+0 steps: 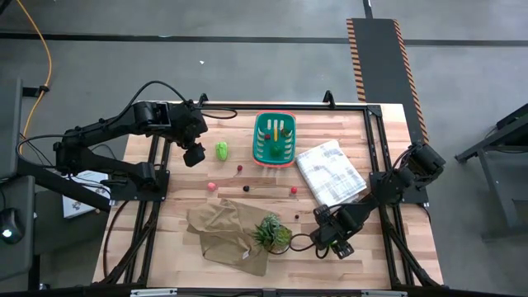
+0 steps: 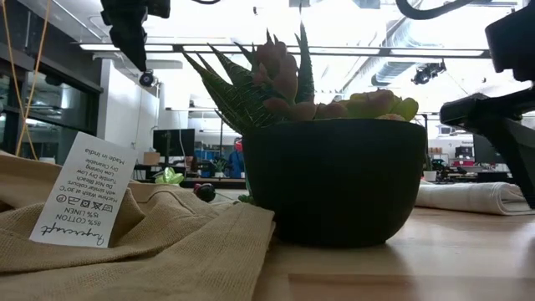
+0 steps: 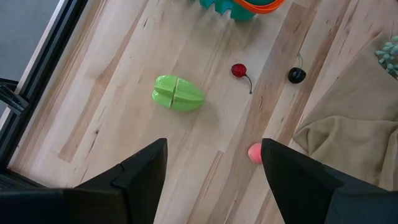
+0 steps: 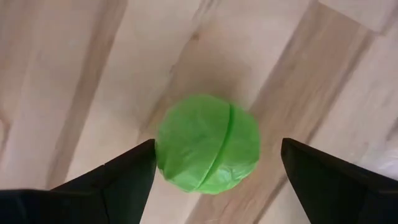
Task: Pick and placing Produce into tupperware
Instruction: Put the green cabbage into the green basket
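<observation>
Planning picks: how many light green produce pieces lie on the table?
2: one green piece left of the basket, another beneath the right gripper; more may be hidden.

Basket [image 1: 274, 138] at table [image 1: 165, 247] rear; cloth [image 1: 331, 172] right; potted plant [image 1: 271, 233] front.

My right gripper [image 1: 328, 240] mostly covers the green ball [image 4: 208, 143] from overhead — only my right wrist view shows it clearly. The basket [image 3: 244, 7] is cut off by my left wrist picture's edge (just a teal and orange sliver). What lies inside the basket from overhead is too small to name.
</observation>
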Controlling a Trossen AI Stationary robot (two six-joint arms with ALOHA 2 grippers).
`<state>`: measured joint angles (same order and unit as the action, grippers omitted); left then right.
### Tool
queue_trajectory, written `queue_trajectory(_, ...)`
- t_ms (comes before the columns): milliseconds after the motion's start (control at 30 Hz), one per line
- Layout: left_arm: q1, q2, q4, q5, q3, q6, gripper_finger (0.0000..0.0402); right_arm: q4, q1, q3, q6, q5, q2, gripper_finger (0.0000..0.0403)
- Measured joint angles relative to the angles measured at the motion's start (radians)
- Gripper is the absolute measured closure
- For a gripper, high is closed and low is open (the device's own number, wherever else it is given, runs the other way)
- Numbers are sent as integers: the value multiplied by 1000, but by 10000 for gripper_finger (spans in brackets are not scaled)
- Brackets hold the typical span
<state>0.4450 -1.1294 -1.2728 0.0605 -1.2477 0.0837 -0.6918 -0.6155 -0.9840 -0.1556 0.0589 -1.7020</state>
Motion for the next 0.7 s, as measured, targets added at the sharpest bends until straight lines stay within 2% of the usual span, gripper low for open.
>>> queue_trajectory(300, 0, 0, 0, 0, 0, 0, 153, 0, 0, 0, -10, -53, 0, 70)
queue_trajectory(700, 0, 0, 0, 0, 0, 0, 153, 1, 0, 0, -28, -43, 0, 71)
